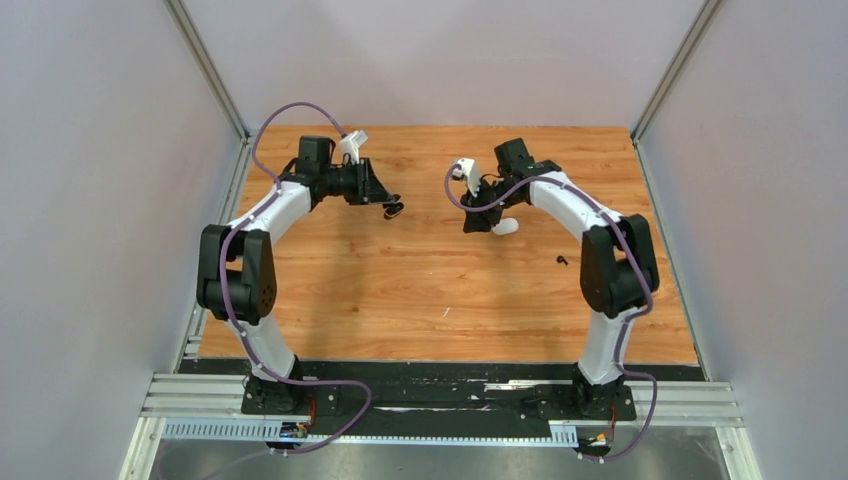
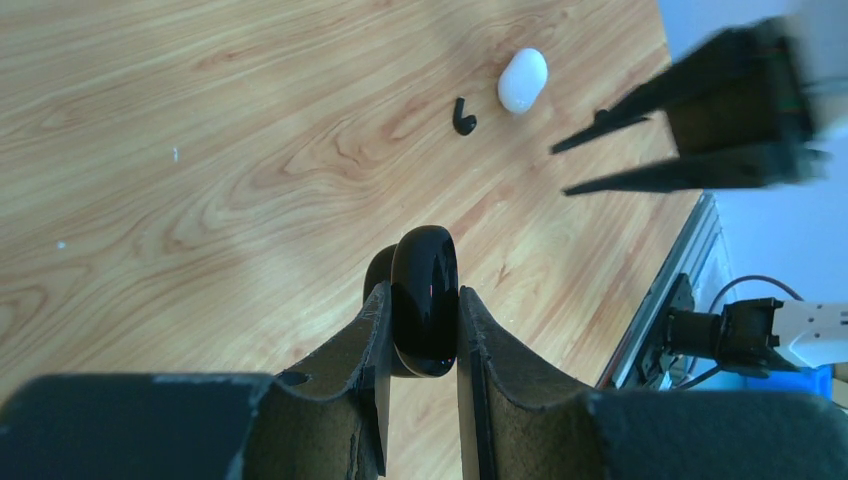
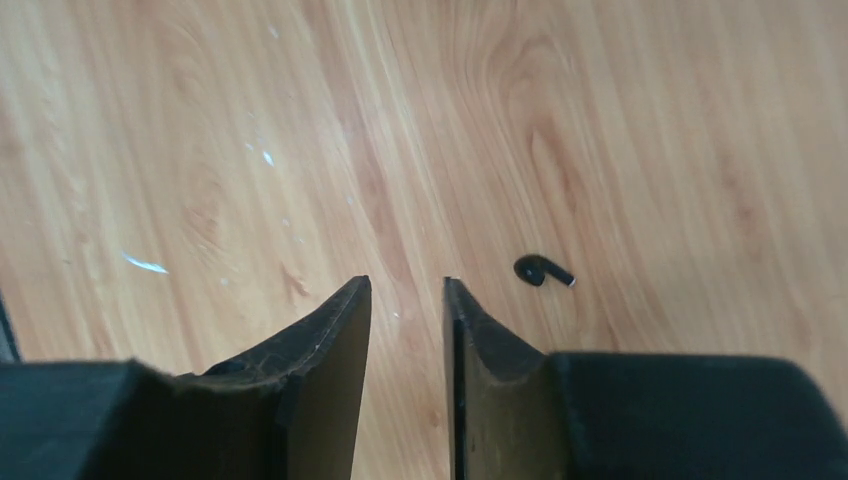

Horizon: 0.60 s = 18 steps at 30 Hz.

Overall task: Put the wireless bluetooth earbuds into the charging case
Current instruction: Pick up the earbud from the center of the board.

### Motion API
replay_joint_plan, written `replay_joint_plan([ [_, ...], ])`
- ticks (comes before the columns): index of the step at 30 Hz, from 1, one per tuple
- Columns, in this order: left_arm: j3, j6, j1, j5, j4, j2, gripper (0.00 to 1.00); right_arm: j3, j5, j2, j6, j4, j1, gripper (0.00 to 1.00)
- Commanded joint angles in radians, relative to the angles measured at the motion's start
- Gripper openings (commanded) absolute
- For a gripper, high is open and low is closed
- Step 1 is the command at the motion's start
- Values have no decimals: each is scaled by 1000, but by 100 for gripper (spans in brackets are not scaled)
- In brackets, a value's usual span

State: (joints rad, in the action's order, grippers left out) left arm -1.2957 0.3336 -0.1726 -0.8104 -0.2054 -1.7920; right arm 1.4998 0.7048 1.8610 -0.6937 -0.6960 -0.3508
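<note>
My left gripper is shut on a glossy black charging case, held on edge above the wood; in the top view it hangs left of centre. A white pebble-shaped case lies on the table, beside my right gripper. A tiny black earbud lies just right of the right gripper, whose jaws stand a little apart with only bare wood between them. One black earbud shows near the right arm and another next to the white case.
Grey walls and metal posts close in the table on three sides. The right gripper's fingers reach into the left wrist view from the right. The table's right edge with a metal rail runs close by.
</note>
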Motion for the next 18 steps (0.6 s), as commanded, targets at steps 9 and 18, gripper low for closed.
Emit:
replay_joint_plan([
  [9, -44, -189, 17, -19, -180, 120, 0, 204, -216, 256, -118, -69, 10, 25],
  [18, -53, -192, 18, -13, -197, 128, 0, 247, -217, 326, -125, -77, 1, 32],
])
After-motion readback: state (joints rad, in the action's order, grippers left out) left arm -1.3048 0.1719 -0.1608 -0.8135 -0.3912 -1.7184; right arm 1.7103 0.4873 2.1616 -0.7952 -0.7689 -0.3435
